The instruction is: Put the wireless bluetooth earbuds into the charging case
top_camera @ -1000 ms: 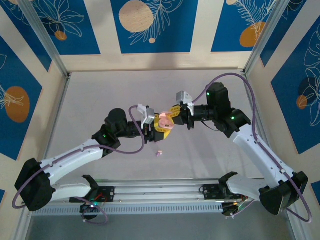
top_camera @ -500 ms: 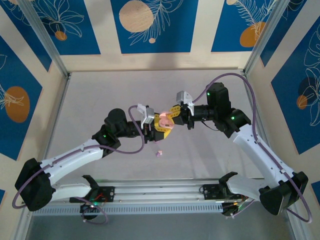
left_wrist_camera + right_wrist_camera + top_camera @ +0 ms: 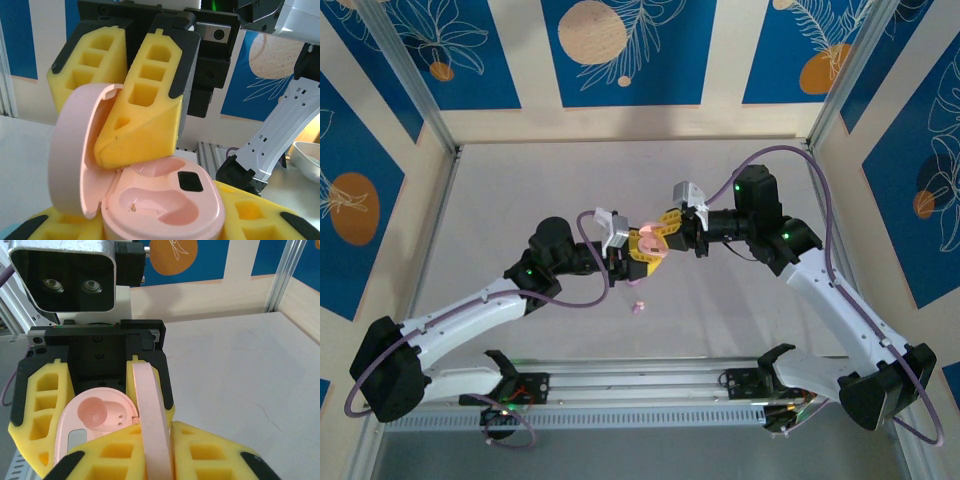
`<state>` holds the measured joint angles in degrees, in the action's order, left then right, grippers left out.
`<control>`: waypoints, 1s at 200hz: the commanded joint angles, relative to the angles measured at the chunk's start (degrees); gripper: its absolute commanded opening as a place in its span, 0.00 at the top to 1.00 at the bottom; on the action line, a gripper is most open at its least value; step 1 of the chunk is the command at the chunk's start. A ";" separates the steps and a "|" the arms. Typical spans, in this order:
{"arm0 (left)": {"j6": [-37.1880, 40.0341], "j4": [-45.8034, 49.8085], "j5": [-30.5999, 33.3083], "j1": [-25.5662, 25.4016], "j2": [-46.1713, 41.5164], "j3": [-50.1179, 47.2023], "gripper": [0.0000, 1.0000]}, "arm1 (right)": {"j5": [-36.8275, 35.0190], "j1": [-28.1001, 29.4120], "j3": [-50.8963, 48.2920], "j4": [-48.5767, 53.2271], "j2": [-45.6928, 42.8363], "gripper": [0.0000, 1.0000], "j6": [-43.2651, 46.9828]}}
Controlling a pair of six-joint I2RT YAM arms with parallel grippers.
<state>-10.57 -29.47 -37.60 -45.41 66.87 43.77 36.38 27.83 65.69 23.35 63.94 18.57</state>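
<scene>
Pink charging case (image 3: 165, 205) stays unmoved, left jaws gripping its base, right jaws holding its lid (image 3: 150, 410) open, so the earbud (image 3: 638, 307) still waits on the desk (image 3: 520, 190).

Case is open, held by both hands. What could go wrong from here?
The right hand pinches the lid, one finger wedged above the sockets; any extra pull may strain it. With the left hand holding the case, no hand is free for the earbud on the table; releasing the lid may let it close.

charging case (image 3: 648, 241) over table (image 3: 520, 190) centre, earbud (image 3: 638, 307) on table in front
</scene>
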 commanded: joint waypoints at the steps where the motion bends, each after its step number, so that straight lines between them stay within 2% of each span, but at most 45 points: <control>1: 0.33 -0.84 0.41 -0.15 -0.50 0.70 0.76 | 0.68 0.11 1.28 -0.37 -0.66 0.76 -1.87; 17: 0.74 -0.72 0.93 -0.14 -0.78 0.38 0.76 | 0.31 0.03 1.61 -0.65 -0.97 0.61 -3.35; 26: 0.92 -0.85 1.48 -0.18 -1.03 0.20 0.76 | 0.12 0.03 1.96 -0.89 -1.25 0.56 -4.64; 61: 1.43 -1.55 2.29 -0.13 -1.73 -1.03 0.76 | -4.04 -0.74 2.98 -2.76 -2.89 0.46 -11.83; 96: 1.74 -2.24 3.77 -0.16 -2.40 -2.15 0.76 | -4.97 -3.55 4.17 -4.88 -4.72 0.43 -20.77; 119: 2.06 -2.58 5.43 -0.15 -3.46 -3.19 0.76 | -12.55 -7.11 4.14 -5.41 -5.34 0.38 -29.48; 131: 2.21 -2.77 6.46 -0.13 -4.38 -3.94 0.76 | -14.84 -10.37 4.01 -4.10 -4.16 0.41 -33.64; 157: 2.96 -1.88 8.71 -0.12 -7.06 -5.15 0.76 | -14.86 -16.29 4.24 2.35 2.68 0.50 -41.15; 182: 3.48 -1.04 10.90 -0.14 -9.74 -5.94 0.76 | -12.61 -17.22 6.94 11.14 13.90 0.60 -44.22; 192: 3.53 -0.84 11.73 -0.14 -10.58 -6.23 0.76 | -11.34 -16.84 8.46 13.96 19.58 0.67 -44.25; 200: 3.54 -0.87 12.22 -0.12 -11.24 -6.46 0.76 | -11.82 -16.21 9.44 15.53 23.41 0.68 -44.66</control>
<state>-8.40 -29.34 -28.32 -45.41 58.19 38.46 23.38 10.70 72.66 27.88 78.08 -21.43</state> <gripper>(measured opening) 0.375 0.347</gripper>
